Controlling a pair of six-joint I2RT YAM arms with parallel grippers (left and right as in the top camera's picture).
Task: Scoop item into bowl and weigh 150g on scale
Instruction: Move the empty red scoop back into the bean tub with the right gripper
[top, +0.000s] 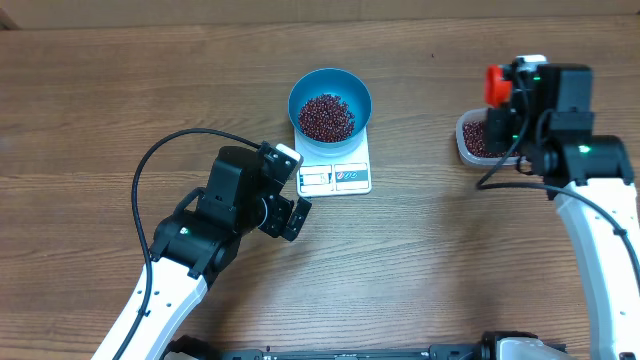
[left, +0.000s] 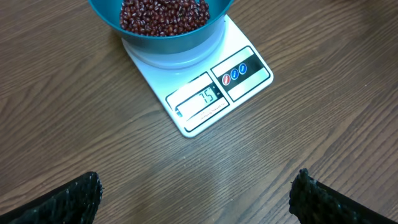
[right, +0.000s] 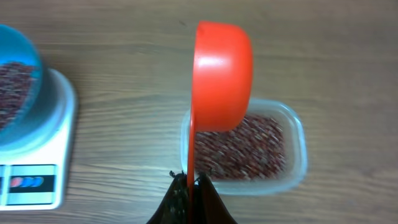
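The blue bowl (top: 330, 88) stands on the white scale (top: 336, 176), which lies toward the far edge of the table (top: 100, 100), about midway across its width. A loose heap of dark red-brown beans (top: 326, 117) covers the bottom of the bowl and leaves the upper walls bare. The bowl sits on the far part of the scale, so the display (left: 200, 99) and the label strip beside it show on the near edge. In the left wrist view the display appears to read 75.

The left tool (left: 198, 176) hovers over bare wood just on the near side of the scale. Its jaws are spread wide and grasp nothing, and its fingers (left: 71, 200) touch neither the scale nor the bowl.

Well apart from the scale, toward the right side of the table, sits a clear rounded-rectangular tub (right: 300, 137) with more beans spread across its bottom. The right tool (right: 189, 186) is clenched on the thin handle of an orange-red scoop (right: 222, 78). The right wrist view shows the scoop raised over the tub with the outside of its cup turned toward the camera, so whether the cup carries any beans cannot be told.
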